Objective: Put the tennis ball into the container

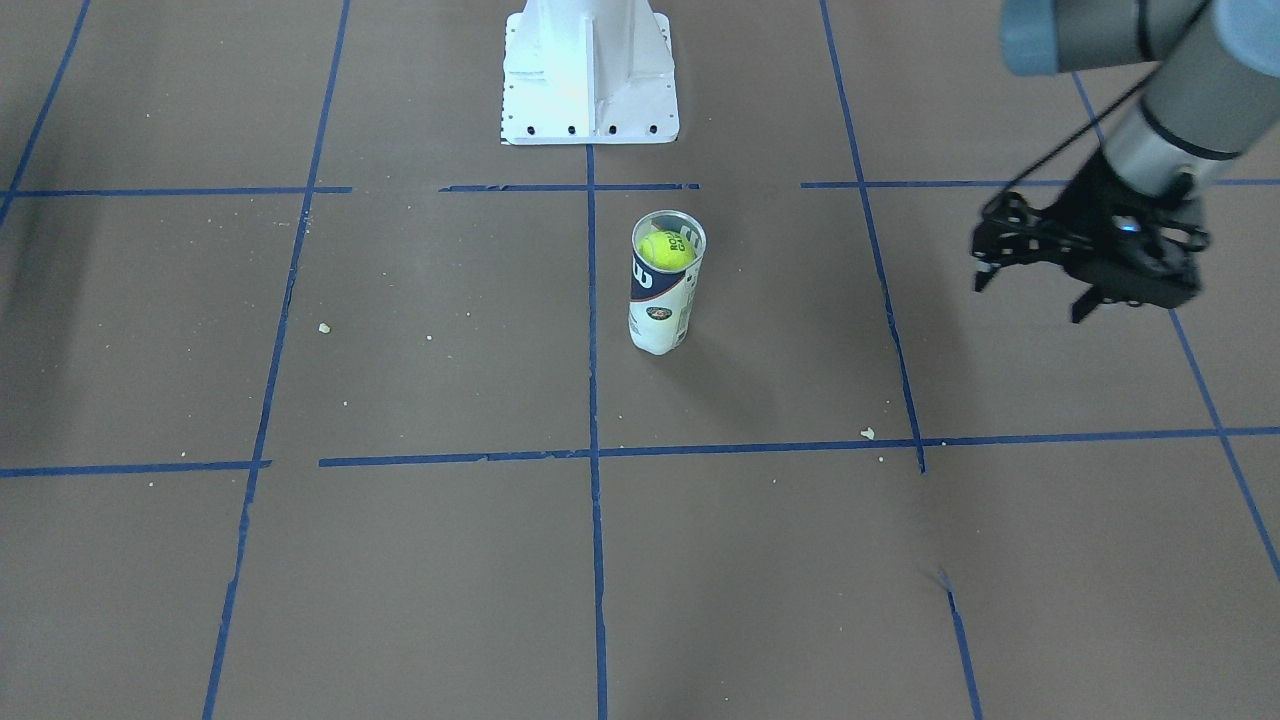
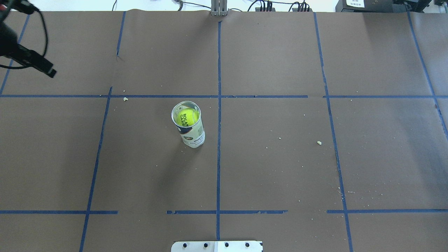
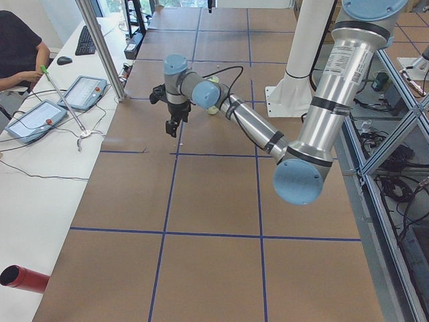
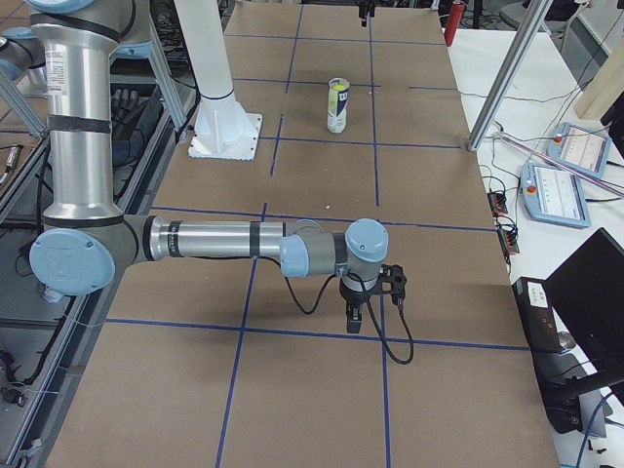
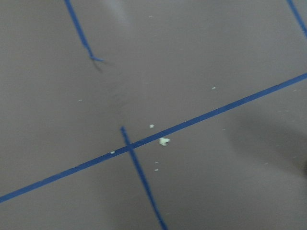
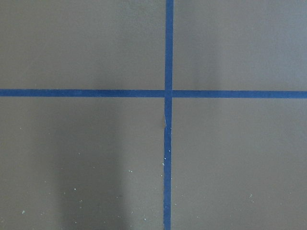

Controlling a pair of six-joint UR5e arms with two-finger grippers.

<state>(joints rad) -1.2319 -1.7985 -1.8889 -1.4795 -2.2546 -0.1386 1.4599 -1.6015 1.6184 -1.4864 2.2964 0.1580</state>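
Ball point(image 1: 666, 250) was seen inside the upright tube point(image 1: 659, 315), near its rim; placing judged done. Left pincer point(image 1: 1030, 298) was spread, empty, well apart from the tube. Right pincer point(image 4: 353, 322): spread, empty. Only parking judged needed.

Near, large left arm point(image 3: 255, 127) reaches far out over the brown surface point(image 3: 214, 201) | its gripper point(image 3: 172, 125) points down above a blue tape line point(image 3: 167, 176) | a sliver of yellow-green tennis ball point(image 3: 213, 104) peeks from behind the forearm | white base point(image 3: 288, 94) beyond | operator point(image 3: 20, 47) at the side desk with two tablets point(image 3: 84, 90) | red tube point(image 3: 23, 278) in the bottom corner
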